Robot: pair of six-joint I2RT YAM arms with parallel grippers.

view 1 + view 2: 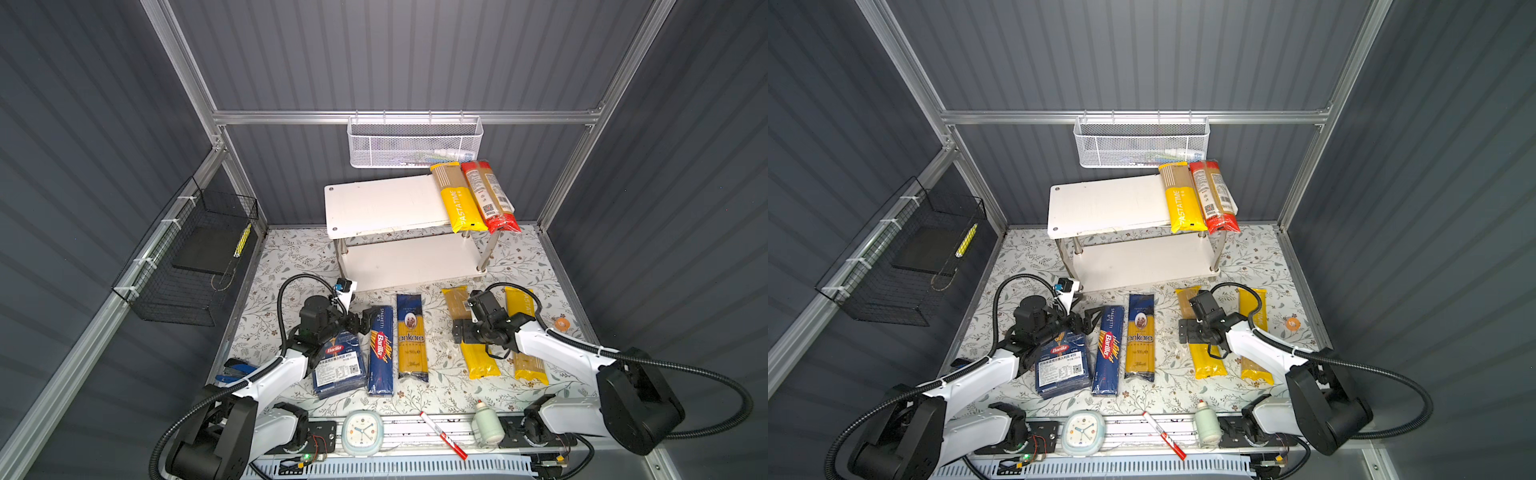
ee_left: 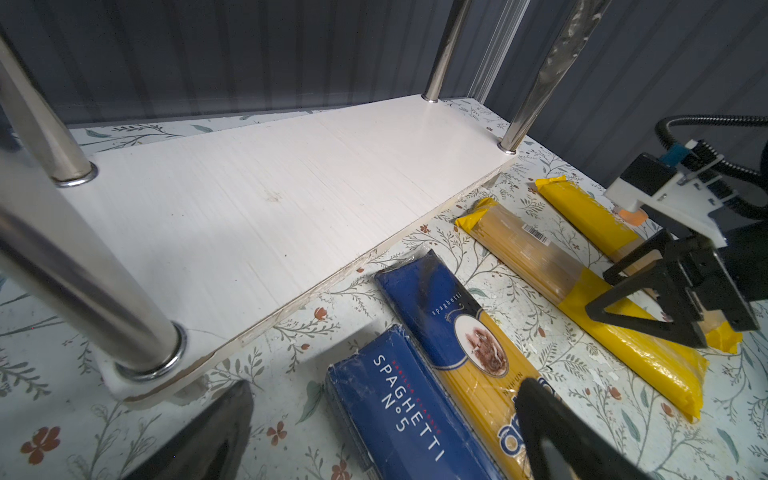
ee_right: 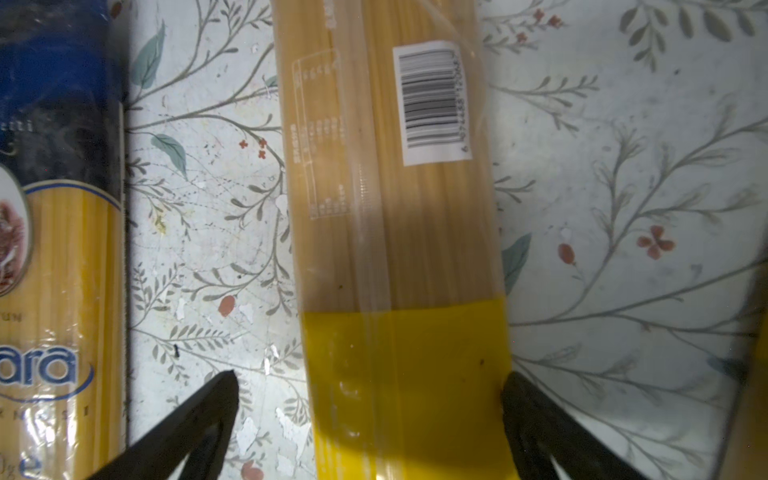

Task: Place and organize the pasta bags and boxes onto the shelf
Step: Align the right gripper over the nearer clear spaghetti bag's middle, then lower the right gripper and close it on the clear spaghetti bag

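Yellow Pastatime bag [image 3: 399, 208] lies flat on floral mat [image 3: 623, 166] just in front of shelf [image 1: 382, 203], not yet shelved. Long axis runs robot-to-shelf: clear end toward shelf, yellow end toward robot. Right gripper [image 3: 370, 376] over it, jaws wide apart, straddling short width, likely so closing pinches narrow sides. Left gripper [image 2: 386, 386] spread, empty, near far end of narrow Barilla box [image 1: 381, 349].

- This is looking like a robot lab cell dressed as a pantry.
- Grey ribbed panels [image 1: 395, 54] in an aluminium frame [image 1: 399, 117] are walling it in.
- The left arm [image 1: 282, 370] and right arm [image 1: 552, 345] are sitting on a front rail [image 1: 399, 428] with bare wiring [image 1: 316, 447].
- A floral mat [image 1: 528, 257], shelf [image 1: 382, 203] and clock [image 1: 361, 432] are giving the home look.
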